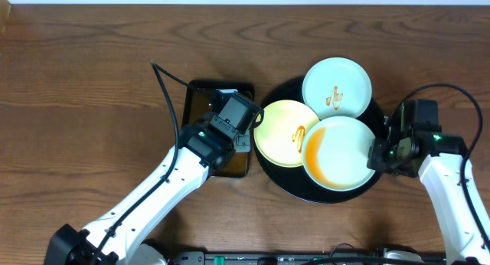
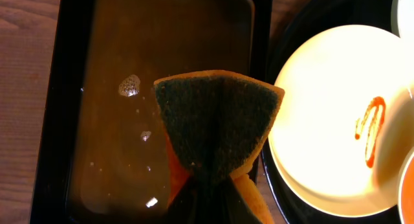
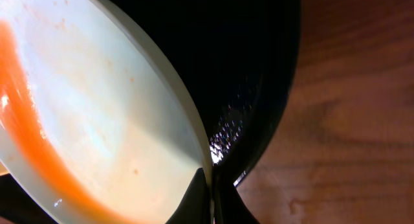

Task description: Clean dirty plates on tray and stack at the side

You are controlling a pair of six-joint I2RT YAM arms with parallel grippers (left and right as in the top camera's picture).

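Though overhead hides it, left wrist shows left hand (image 2: 206, 185) pinching sponge (image 2: 217, 127).

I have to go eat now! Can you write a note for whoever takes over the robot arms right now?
Left gripper: shut on the sponge, above the pan of brown water.
Right gripper: shut on the front mint plate's rim.
Front mint plate is held up over the black tray, yellow plate and back mint plate sit on it, all sauce-smeared.
Done: none clean, none stacked.
Left: scrub all three, stack them on the table.
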